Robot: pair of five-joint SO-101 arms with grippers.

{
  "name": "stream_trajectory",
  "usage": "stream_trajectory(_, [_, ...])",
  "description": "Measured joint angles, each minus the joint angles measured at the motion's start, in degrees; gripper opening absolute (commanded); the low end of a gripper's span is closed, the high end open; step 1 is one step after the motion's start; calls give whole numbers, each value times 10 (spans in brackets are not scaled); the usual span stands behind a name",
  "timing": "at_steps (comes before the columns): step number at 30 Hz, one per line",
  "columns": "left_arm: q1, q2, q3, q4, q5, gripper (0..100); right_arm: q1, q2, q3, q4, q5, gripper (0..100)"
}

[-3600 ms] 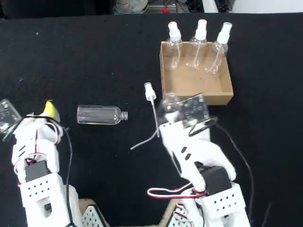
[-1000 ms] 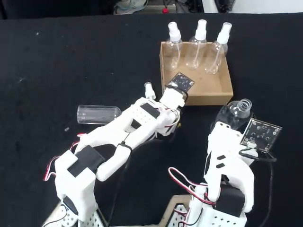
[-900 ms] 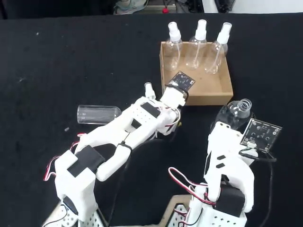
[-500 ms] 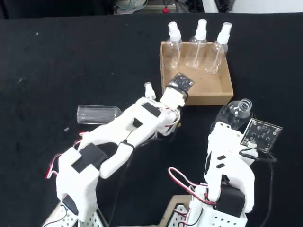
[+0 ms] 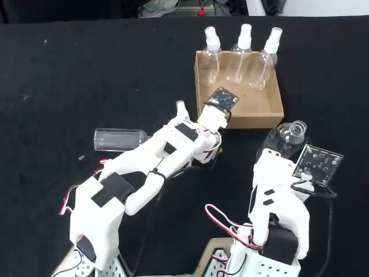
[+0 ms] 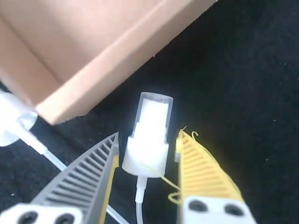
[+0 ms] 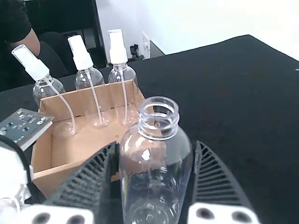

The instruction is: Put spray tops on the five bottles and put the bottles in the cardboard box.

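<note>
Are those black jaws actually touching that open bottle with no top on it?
Touching. The right wrist view shows the right gripper with its black jaws pressed against both sides of the uncapped bottle, with no gap on either side.

**What the views keep back**

Between the tips of the left gripper [image 6: 147, 136] stands a white plastic spray top [image 6: 148, 135]. Its thin dip tube runs off the picture's edge. Just beside the grey jaw, a white piece with a thin tube [image 6: 14, 119] is blurred and cut by the edge, so what it is cannot be told. From above, the left arm [image 5: 173, 147] covers the neck of the clear lying bottle [image 5: 118, 139]. Held in the right gripper [image 7: 155, 145], the clear open-necked bottle [image 7: 154, 158] has its base cut off by the picture's edge.
</note>
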Motion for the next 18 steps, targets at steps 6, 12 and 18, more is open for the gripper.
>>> stream_trajectory(6, [5, 0, -1, 5, 2, 56, 0, 0, 0, 0, 0, 144])
stream_trajectory(12, [14, 0, -16, 50, 2, 52, 0, 0, 0, 0, 0, 144])
stream_trajectory(18, [14, -46, -27, 179, 2, 40, 0, 0, 0, 0, 0, 144])
